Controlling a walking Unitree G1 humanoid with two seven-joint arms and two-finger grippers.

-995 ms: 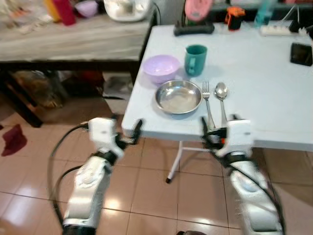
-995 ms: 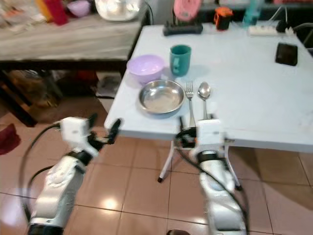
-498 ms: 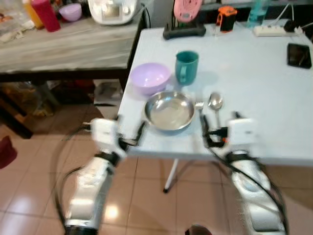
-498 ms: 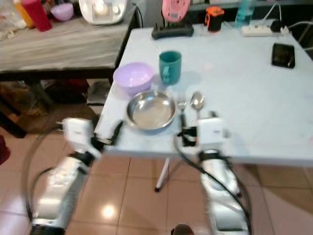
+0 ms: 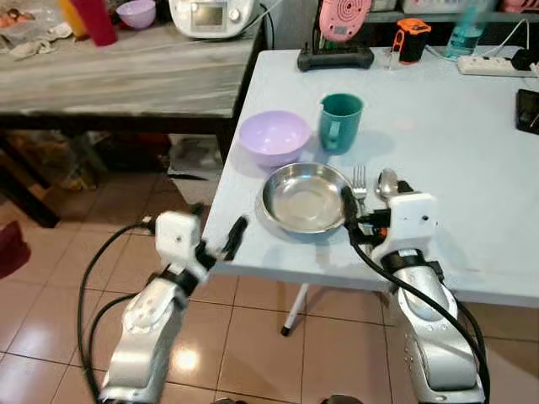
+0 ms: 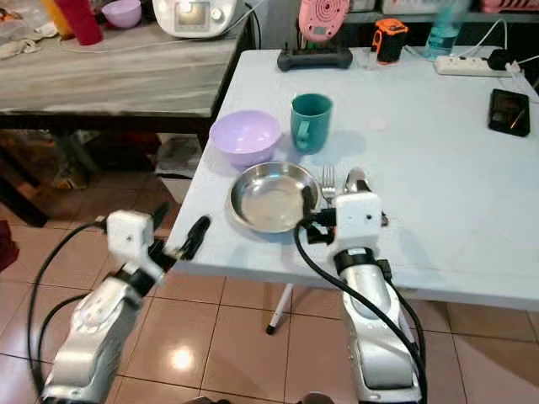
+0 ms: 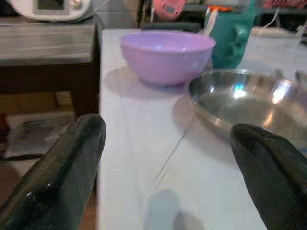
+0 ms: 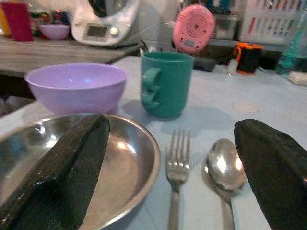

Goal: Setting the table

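Note:
A steel bowl (image 5: 305, 198) sits near the front edge of the pale blue table (image 5: 472, 168). A fork (image 5: 360, 177) and a spoon (image 5: 386, 181) lie just to its right. Behind it stand a purple bowl (image 5: 274, 137) and a teal mug (image 5: 340, 122). My right gripper (image 5: 372, 202) hovers open over the cutlery handles, one finger (image 8: 57, 172) by the steel bowl's rim and the other (image 8: 276, 163) beyond the spoon (image 8: 224, 167). My left gripper (image 5: 221, 236) is open at the table's left front corner, facing the purple bowl (image 7: 166, 55), with nothing between its fingers.
A marble-topped side counter (image 5: 126, 76) stands on the left with a white appliance (image 5: 219, 13) and a red cup (image 5: 95, 21). At the table's back are a pink device (image 5: 341, 21), a power strip (image 5: 493, 63) and a black phone (image 5: 530, 109). Tiled floor lies below.
The camera has shifted as I came closer. My right gripper moved from the table's front edge to over the fork and spoon handles. The left gripper reached the table corner.

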